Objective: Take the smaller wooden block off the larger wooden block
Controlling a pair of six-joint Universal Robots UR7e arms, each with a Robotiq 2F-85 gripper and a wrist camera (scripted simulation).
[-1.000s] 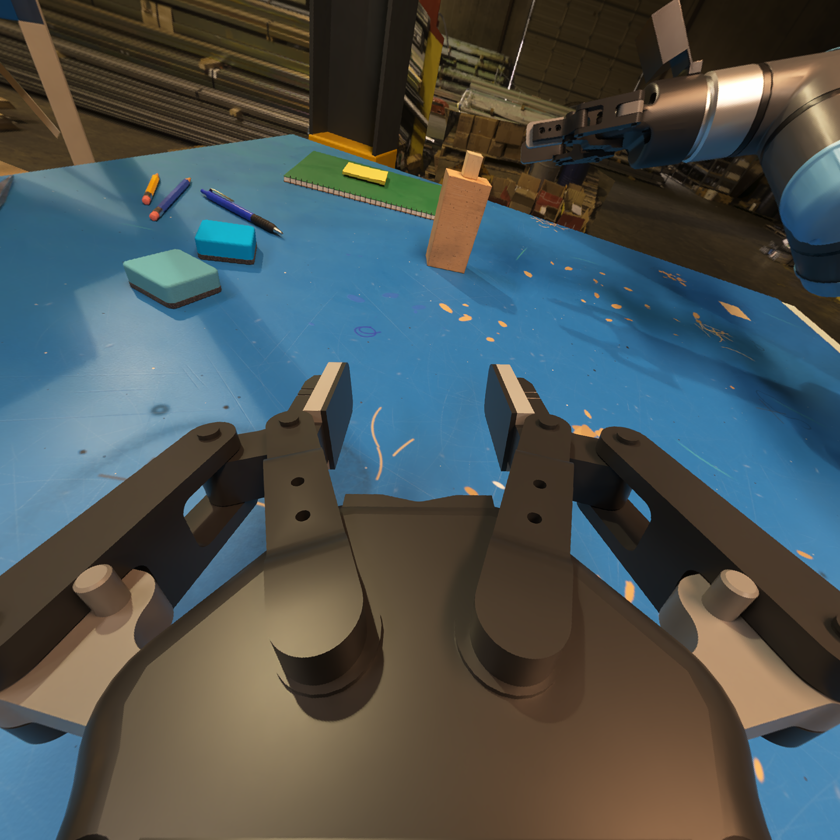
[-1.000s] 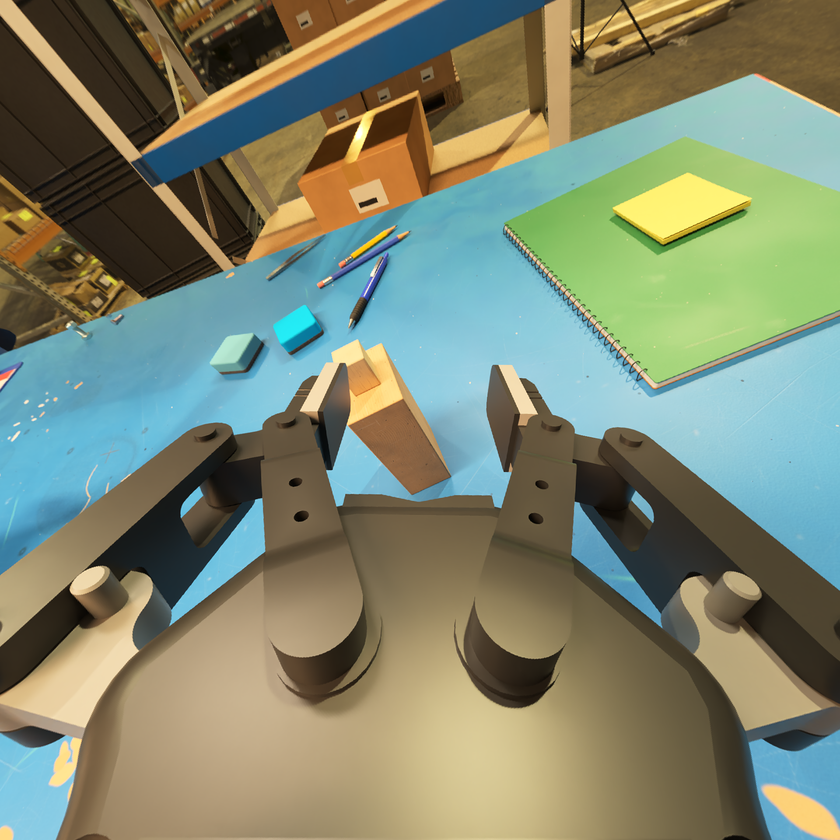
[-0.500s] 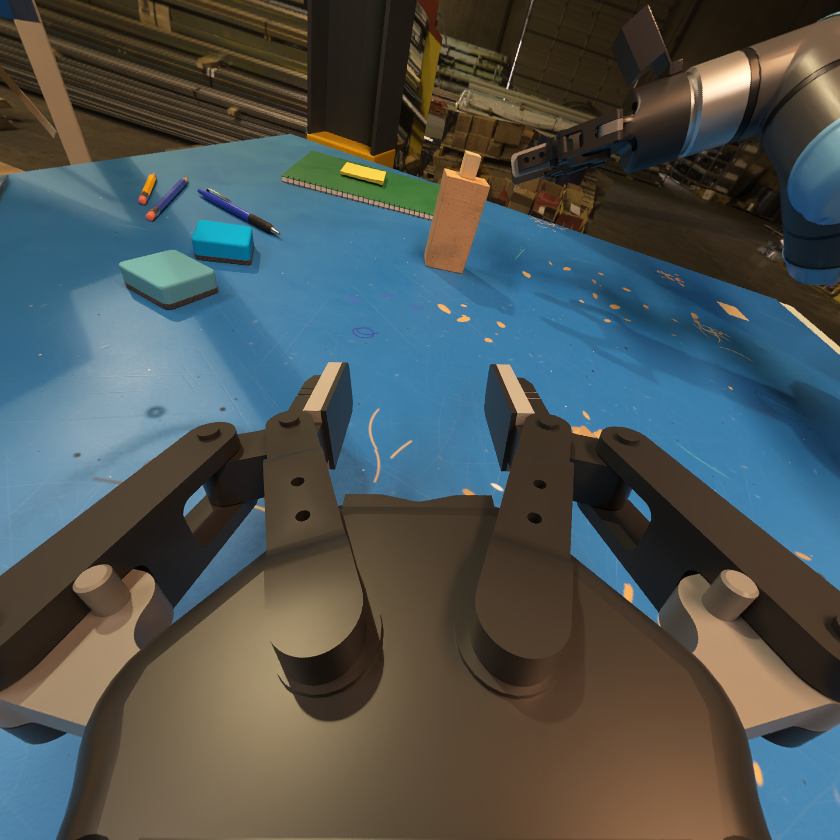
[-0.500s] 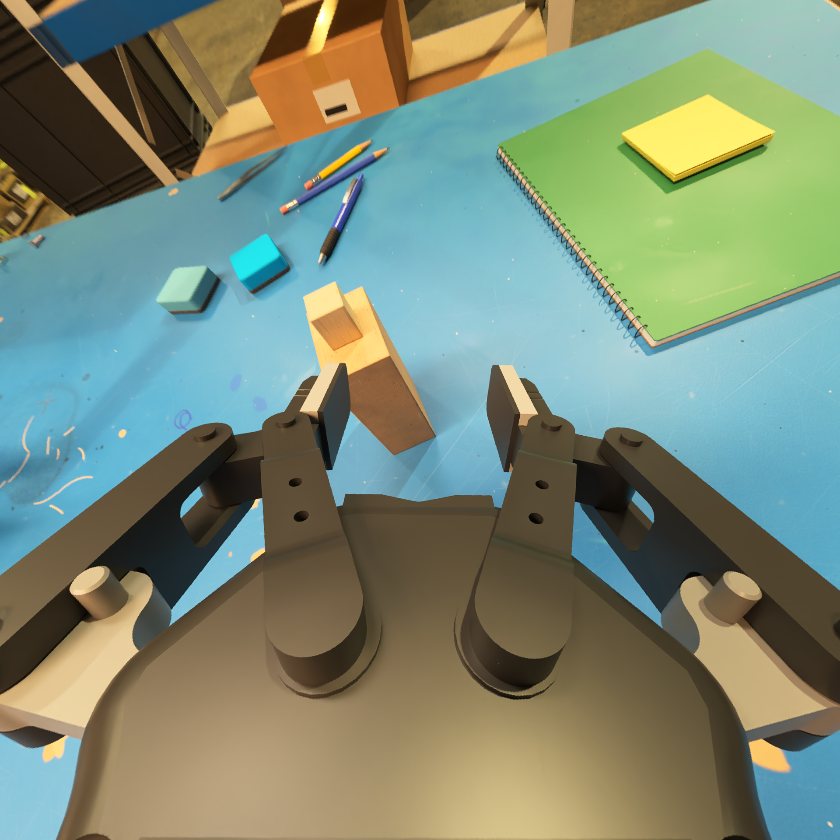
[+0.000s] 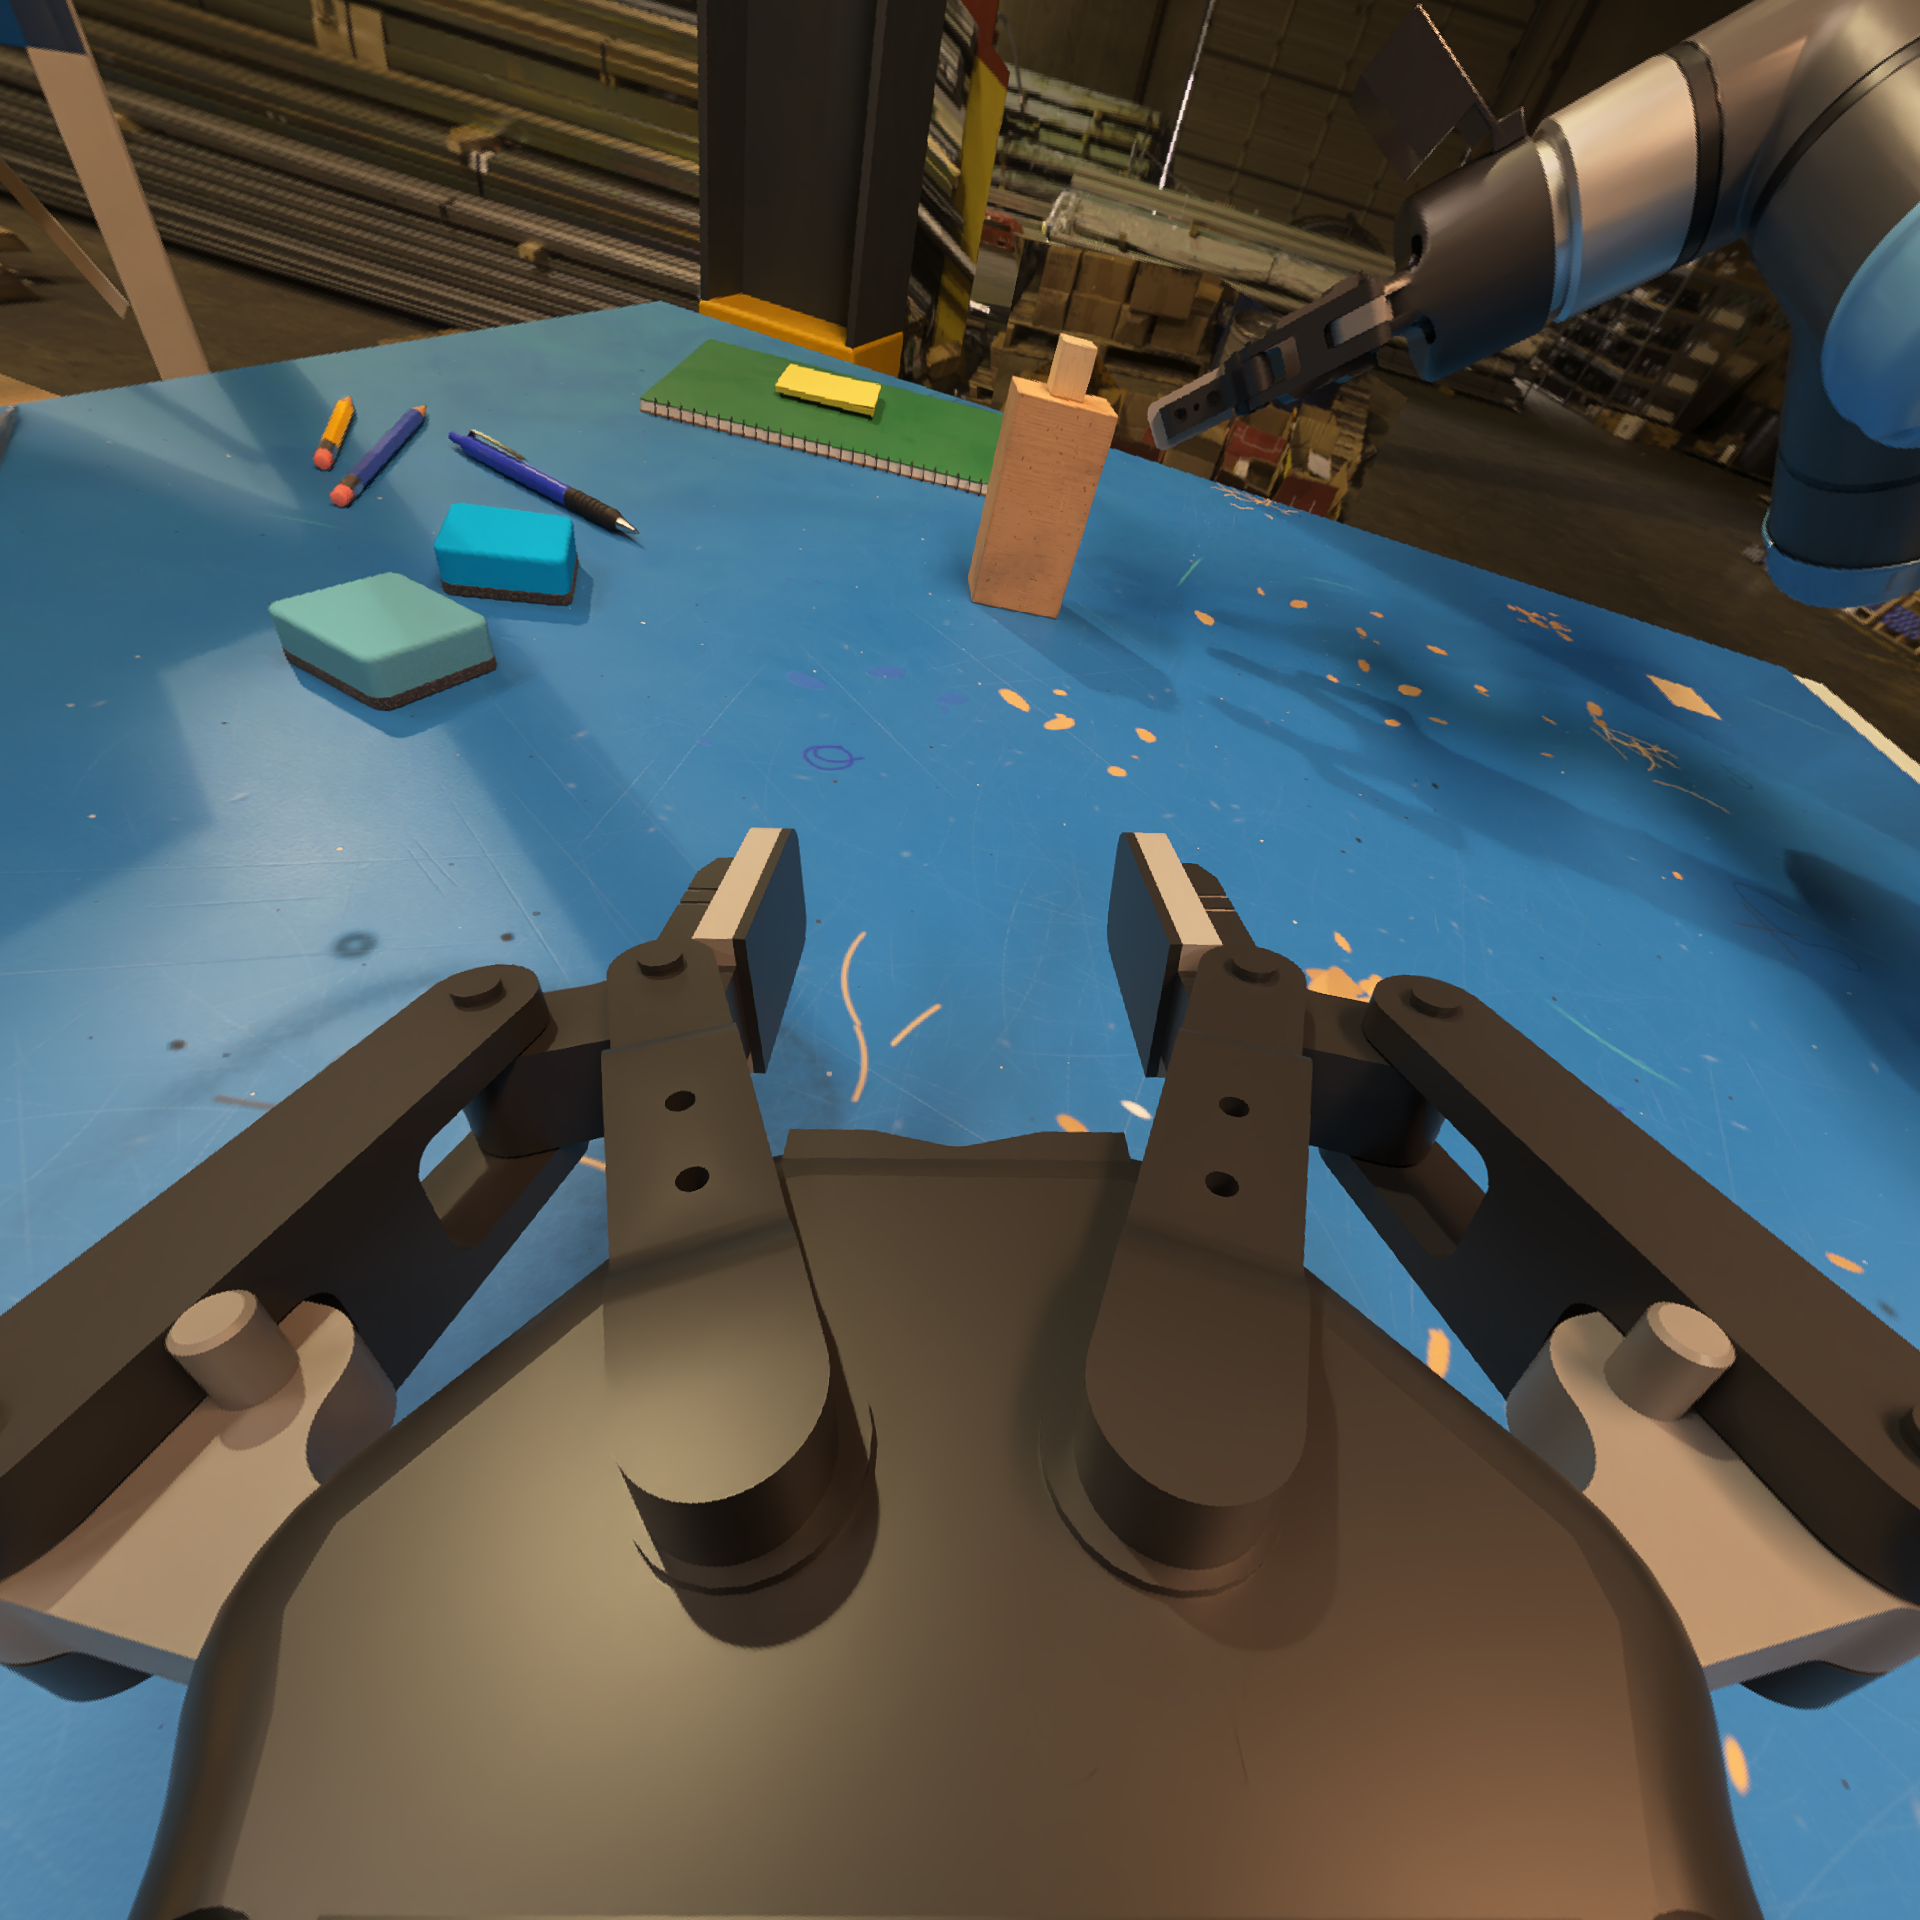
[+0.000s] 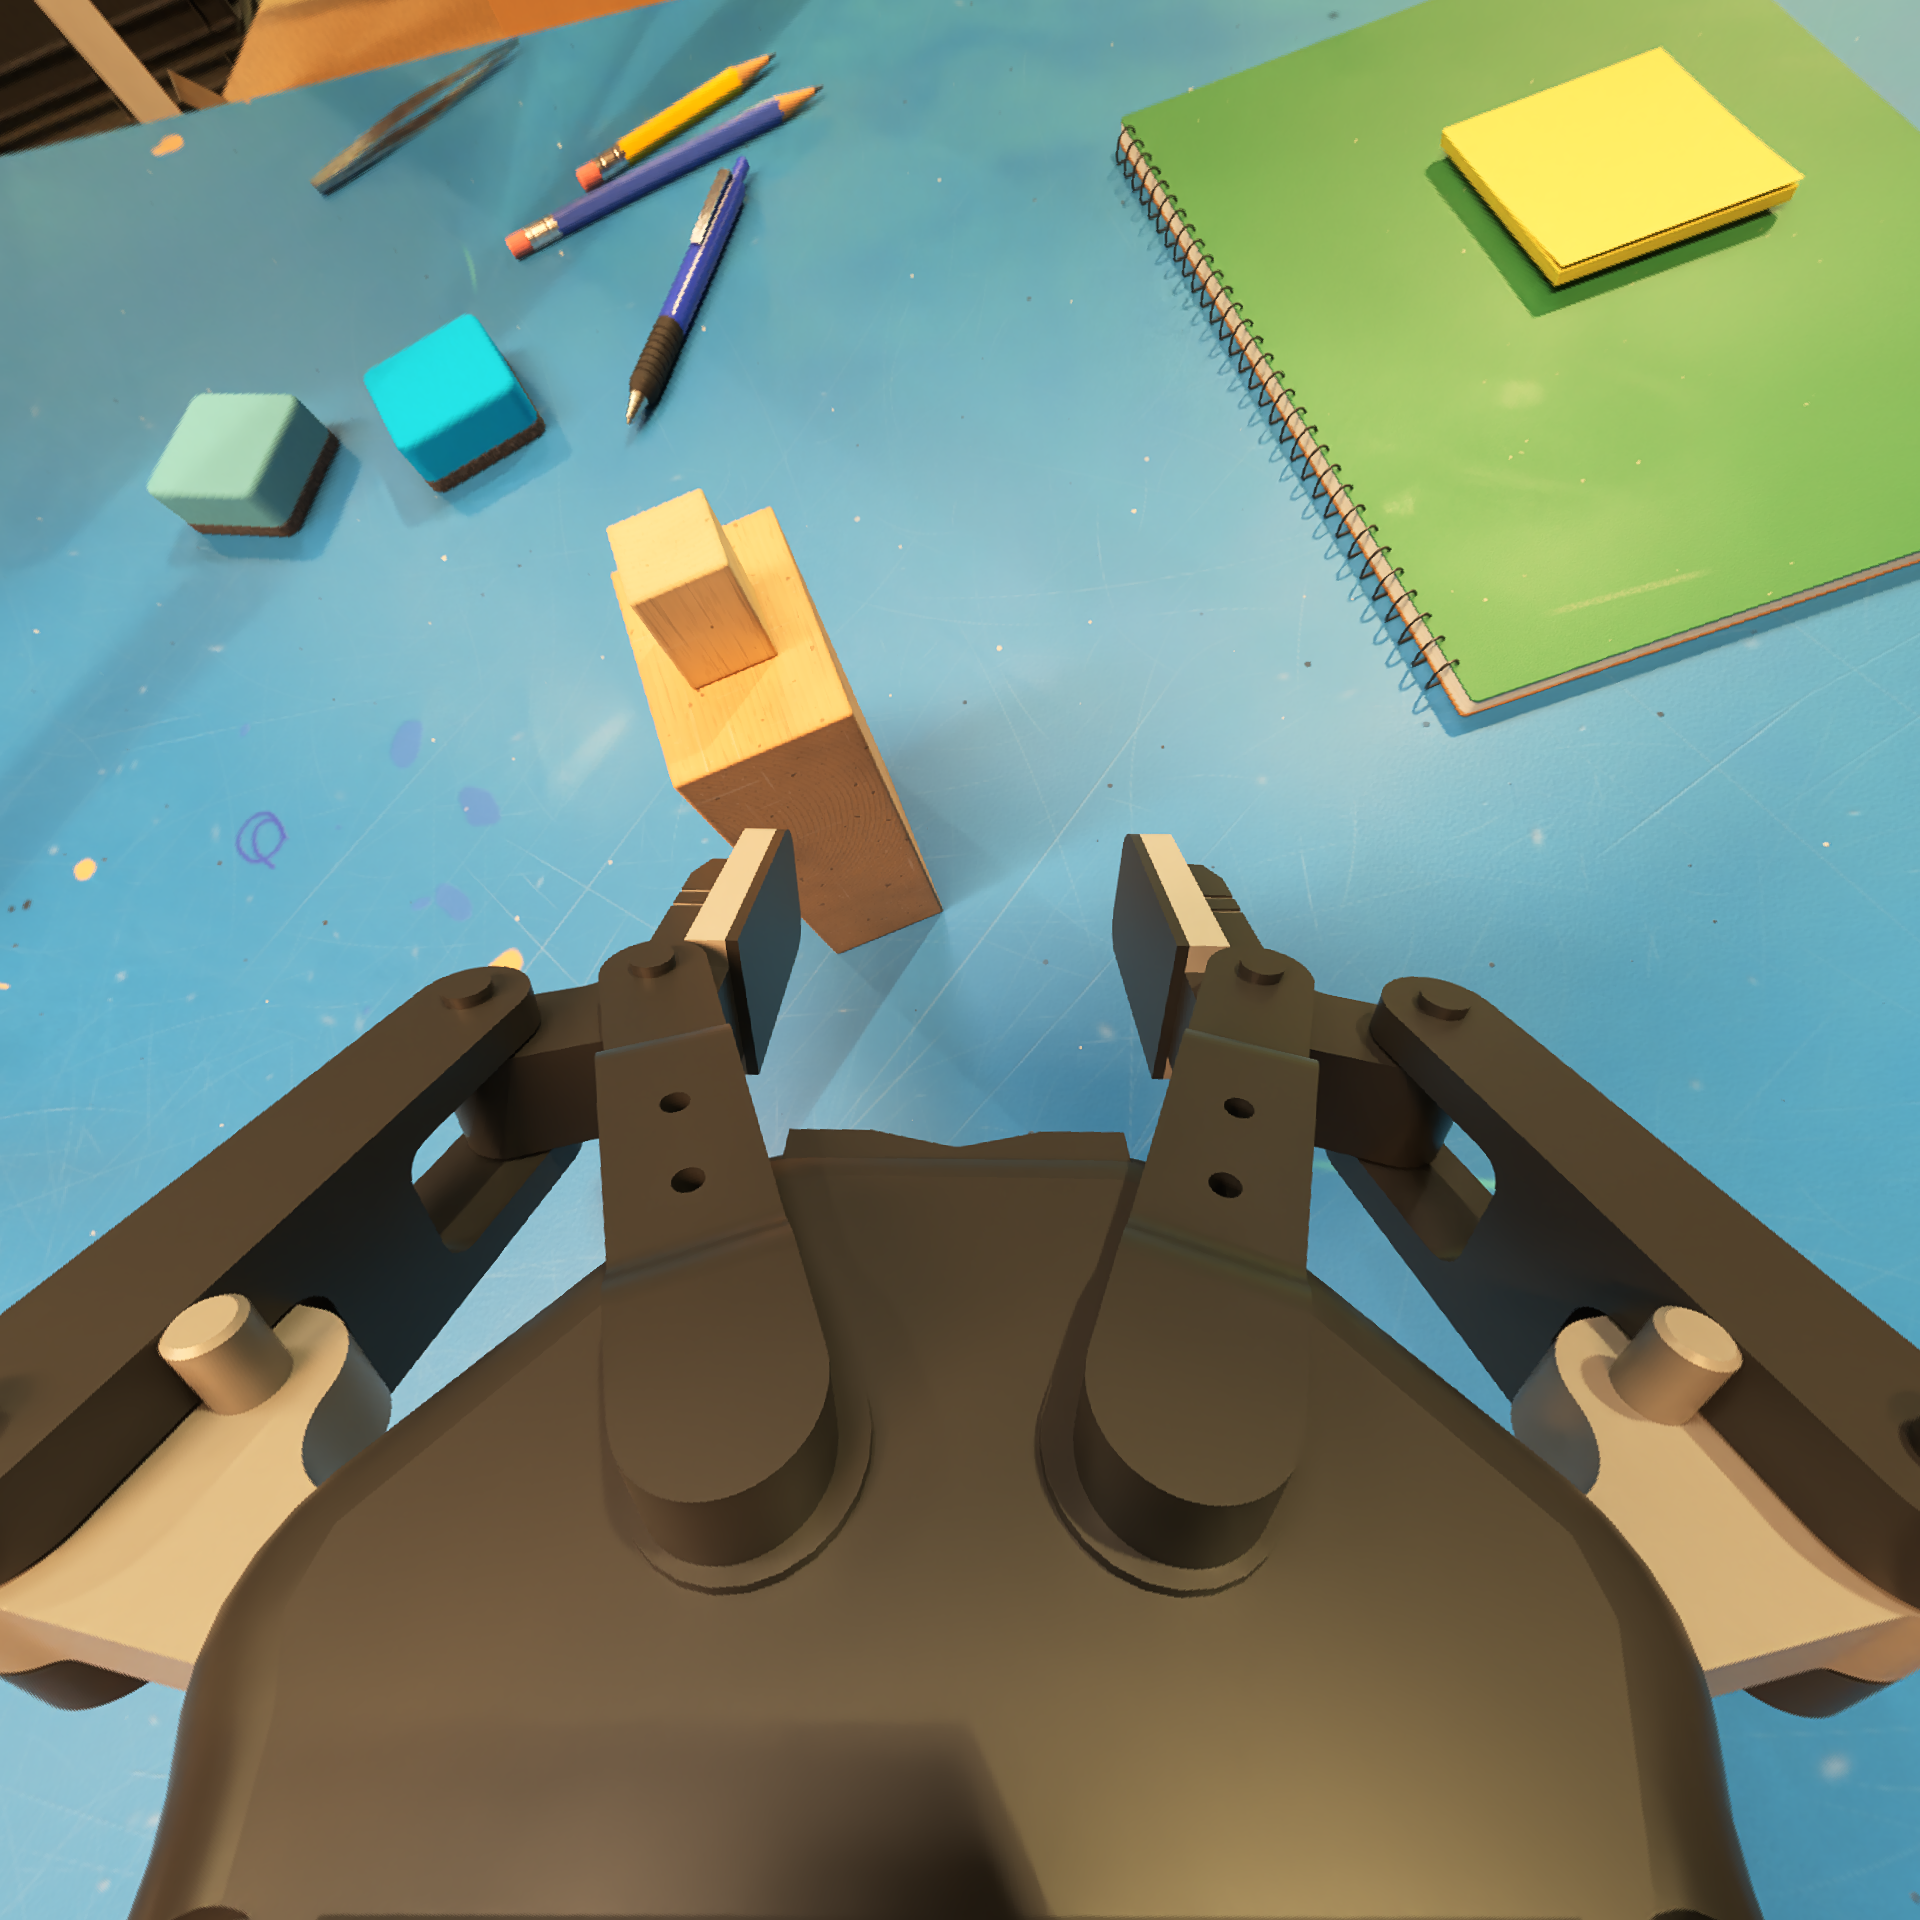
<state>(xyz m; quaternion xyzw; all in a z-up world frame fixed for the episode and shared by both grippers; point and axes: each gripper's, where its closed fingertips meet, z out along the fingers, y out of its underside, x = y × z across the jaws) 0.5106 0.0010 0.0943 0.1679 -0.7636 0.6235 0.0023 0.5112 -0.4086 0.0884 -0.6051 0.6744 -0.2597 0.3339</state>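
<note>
A tall larger wooden block [image 6: 800, 790] stands upright on the blue table [image 6: 1039, 416], with the smaller wooden block [image 6: 691, 603] on its top. Both also show in the left wrist view, the larger block [image 5: 1039, 499] far ahead with the smaller block [image 5: 1072, 366] on it. My right gripper [image 6: 956, 935] is open and empty, above and just to the near right of the blocks, looking down at them; it also shows in the left wrist view [image 5: 1236, 390] to the right of the small block. My left gripper [image 5: 956, 935] is open and empty, low over bare table, far from the blocks.
A green spiral notebook [image 6: 1558, 416] with a yellow sticky pad [image 6: 1621, 156] lies to the right. Two teal erasers [image 6: 452, 400] [image 6: 244, 462], a pen [image 6: 691, 281], two pencils [image 6: 665, 171] and tweezers [image 6: 410, 114] lie beyond the blocks.
My right gripper has risen and tilted down, so it now looks at the blocks from steeply above. The left gripper has hardly moved. Both stay open.
</note>
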